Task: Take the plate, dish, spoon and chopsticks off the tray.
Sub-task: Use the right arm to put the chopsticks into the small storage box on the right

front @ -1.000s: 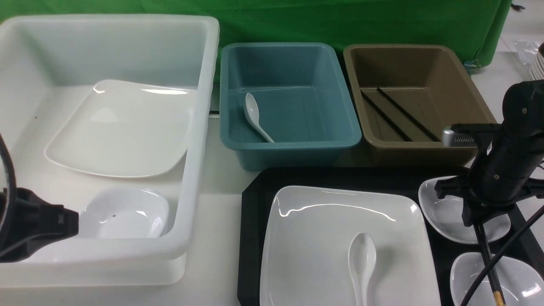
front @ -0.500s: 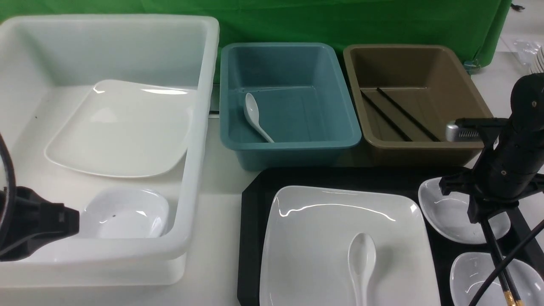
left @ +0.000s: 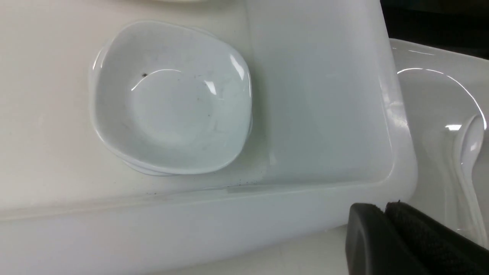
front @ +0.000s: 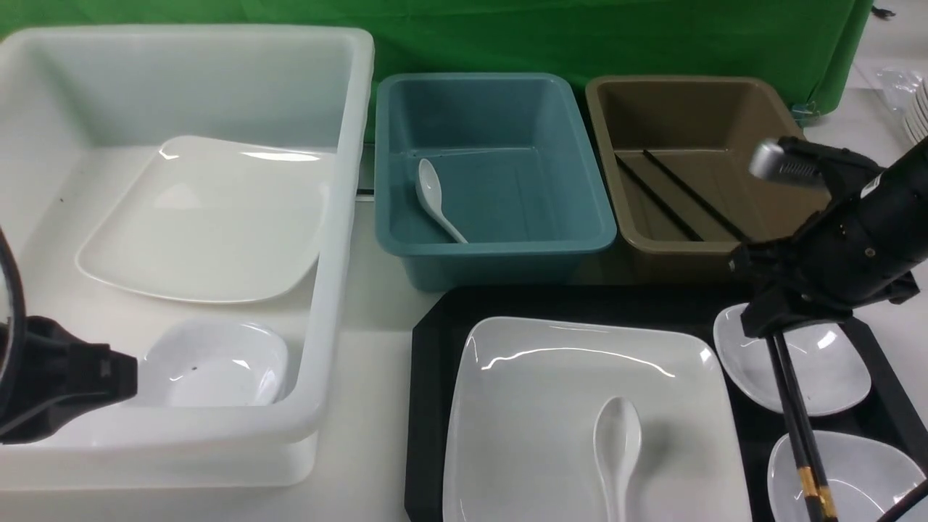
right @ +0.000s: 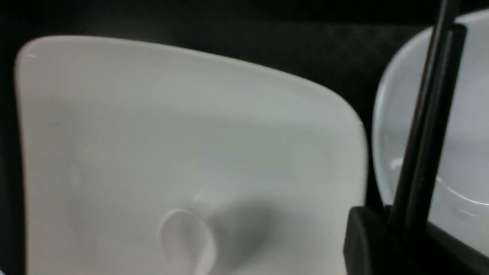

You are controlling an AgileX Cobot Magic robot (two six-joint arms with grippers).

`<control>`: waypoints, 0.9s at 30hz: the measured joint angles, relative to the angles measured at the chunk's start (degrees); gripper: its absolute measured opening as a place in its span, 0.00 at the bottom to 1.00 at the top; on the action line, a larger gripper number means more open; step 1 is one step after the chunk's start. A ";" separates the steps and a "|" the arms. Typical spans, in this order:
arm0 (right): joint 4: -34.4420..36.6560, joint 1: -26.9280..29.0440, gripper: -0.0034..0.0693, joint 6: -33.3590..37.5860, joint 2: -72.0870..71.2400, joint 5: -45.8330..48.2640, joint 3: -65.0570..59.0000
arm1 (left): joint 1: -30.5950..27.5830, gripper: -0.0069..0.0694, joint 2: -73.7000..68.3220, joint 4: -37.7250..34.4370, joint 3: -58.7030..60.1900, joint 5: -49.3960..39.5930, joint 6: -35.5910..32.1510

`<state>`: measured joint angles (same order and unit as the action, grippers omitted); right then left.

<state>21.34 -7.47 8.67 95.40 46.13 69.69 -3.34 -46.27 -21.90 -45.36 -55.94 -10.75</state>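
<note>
Now the right gripper point(front: 770, 330) is pinching the chopsticks point(front: 794, 413) at their top, dangling them over the small dishes point(front: 834, 362) on the tray point(front: 580, 301); if swinging, they could be slipping out or knocking the brown tub point(front: 696, 109).

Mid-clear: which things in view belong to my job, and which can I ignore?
Job: tray, plate, spoon on it, far dish, near dish, chopsticks in the right gripper.
Ignore: stowed plate, stowed dish in white tub; stowed spoon in blue tub; stowed chopsticks in brown tub; green cloth.
</note>
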 joint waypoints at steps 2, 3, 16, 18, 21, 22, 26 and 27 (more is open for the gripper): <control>1.89 0.00 0.13 1.20 0.00 -0.36 0.98 | 0.00 0.13 0.00 -0.53 0.00 0.00 0.00; 2.53 0.00 0.13 1.57 0.00 -0.62 2.36 | 0.00 0.13 0.00 -0.75 0.00 0.00 0.00; 3.58 3.82 0.13 0.60 13.98 -12.27 35.61 | 0.00 0.13 0.00 -1.16 0.00 3.22 0.00; 3.58 3.89 0.13 -0.23 18.53 -16.08 40.42 | 0.00 0.13 0.00 -1.37 0.00 3.42 0.00; 3.58 3.83 0.13 -0.35 23.46 -22.18 43.18 | 0.00 0.13 0.00 -1.62 0.00 3.48 0.00; 3.52 3.83 0.13 -0.36 25.19 -24.58 43.34 | 0.00 0.13 0.00 -1.62 0.00 3.53 0.00; 3.35 3.83 0.13 -0.36 29.30 -27.74 43.40 | 0.00 0.13 0.00 -1.62 0.00 3.57 0.00; 3.30 3.83 0.14 -0.36 29.98 -27.60 43.40 | 0.00 0.13 0.00 -1.62 0.00 3.57 0.00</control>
<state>24.64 -3.64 8.31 125.38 18.54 113.08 -3.34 -46.27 -23.53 -45.36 -52.36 -10.75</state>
